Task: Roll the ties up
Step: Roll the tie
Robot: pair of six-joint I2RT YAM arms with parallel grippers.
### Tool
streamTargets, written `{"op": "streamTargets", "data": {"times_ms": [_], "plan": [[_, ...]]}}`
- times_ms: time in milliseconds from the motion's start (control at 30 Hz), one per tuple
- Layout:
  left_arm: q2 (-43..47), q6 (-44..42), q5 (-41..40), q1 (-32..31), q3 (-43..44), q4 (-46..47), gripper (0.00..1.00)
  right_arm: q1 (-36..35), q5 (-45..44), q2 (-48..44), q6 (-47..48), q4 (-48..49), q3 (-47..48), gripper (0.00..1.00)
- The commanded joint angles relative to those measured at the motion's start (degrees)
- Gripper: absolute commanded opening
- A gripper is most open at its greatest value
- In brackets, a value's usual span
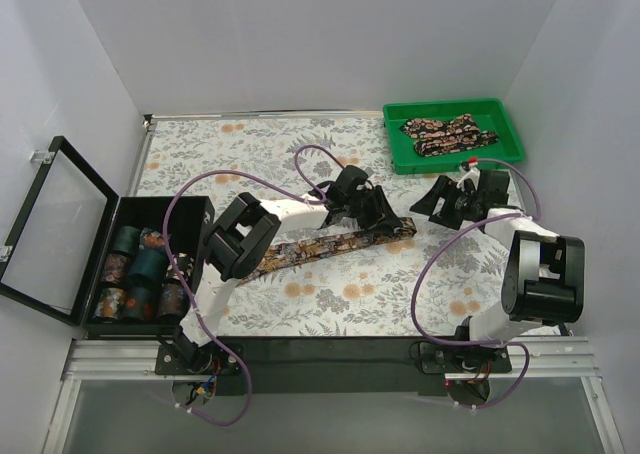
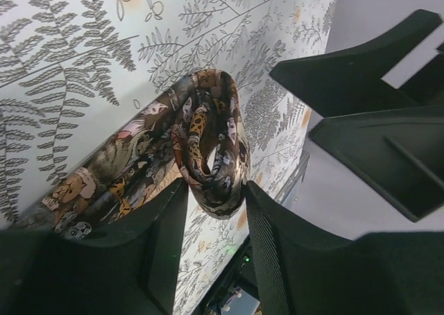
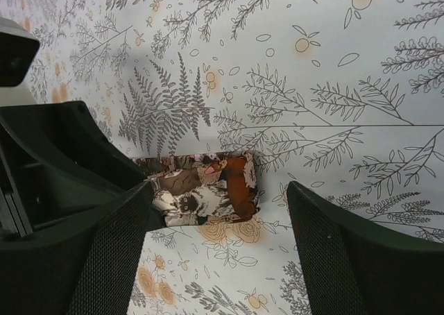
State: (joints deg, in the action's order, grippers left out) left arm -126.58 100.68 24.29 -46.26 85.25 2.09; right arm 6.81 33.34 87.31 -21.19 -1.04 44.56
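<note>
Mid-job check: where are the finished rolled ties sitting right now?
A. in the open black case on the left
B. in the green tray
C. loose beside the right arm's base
A: the rolled ties stand packed in the open black case, while the green tray holds only unrolled tie fabric, and the left gripper clamps a part-coiled tie.
</note>
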Motion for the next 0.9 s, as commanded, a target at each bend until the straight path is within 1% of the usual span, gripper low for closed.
{"op": "streamTargets", "data": {"times_ms": [0, 33, 133, 233, 333, 400, 633, 767, 833, 867], "plan": [[-0.2, 0.9, 2.2, -0.1, 1.7, 3.4, 0.35, 0.4, 3.3, 0.9, 0.6, 3.8, -0.9, 0.7], [-0.2, 0.9, 2.2, -0.1, 1.3, 4.9, 0.32, 0.4, 3.6, 1.7, 0.8, 4.1, -1.4, 0.7], [-0.6, 1.0, 2.5, -0.1, -0.1, 8.0, 0.3, 0.6, 5.2, 3.0, 1.0, 5.6, -2.5, 0.7], [-1.1, 1.9, 3.2, -0.1, -1.2, 10.5, 0.25, 1.0, 6.8, 3.8, 0.8, 7.8, -4.0, 0.7], [-1.2, 2.3, 3.2, -0.1, -2.6, 11.6, 0.22, 1.5, 7.9, 4.9, 1.2, 8.5, -4.7, 0.7], [-1.0, 2.8, 3.0, -0.1, -4.0, 11.9, 0.17, 1.7, 8.3, 5.7, 1.3, 8.7, -4.7, 0.7], [-0.3, 4.9, 2.4, -0.1, -7.8, 14.6, 0.16, 1.7, 11.5, 8.5, 1.9, 11.4, -4.9, 0.69], [0.2, 4.9, 1.7, -0.1, -9.4, 15.7, 0.17, 1.7, 13.5, 9.9, 2.6, 11.5, -5.1, 0.67], [0.9, 4.2, 1.0, -0.1, -9.6, 15.3, 0.21, 1.7, 13.5, 9.4, 3.0, 11.5, -5.3, 0.67], [1.4, 2.8, 0.7, -0.1, -9.7, 15.1, 0.28, 1.7, 13.2, 8.9, 3.0, 11.6, -5.3, 0.67]]}}
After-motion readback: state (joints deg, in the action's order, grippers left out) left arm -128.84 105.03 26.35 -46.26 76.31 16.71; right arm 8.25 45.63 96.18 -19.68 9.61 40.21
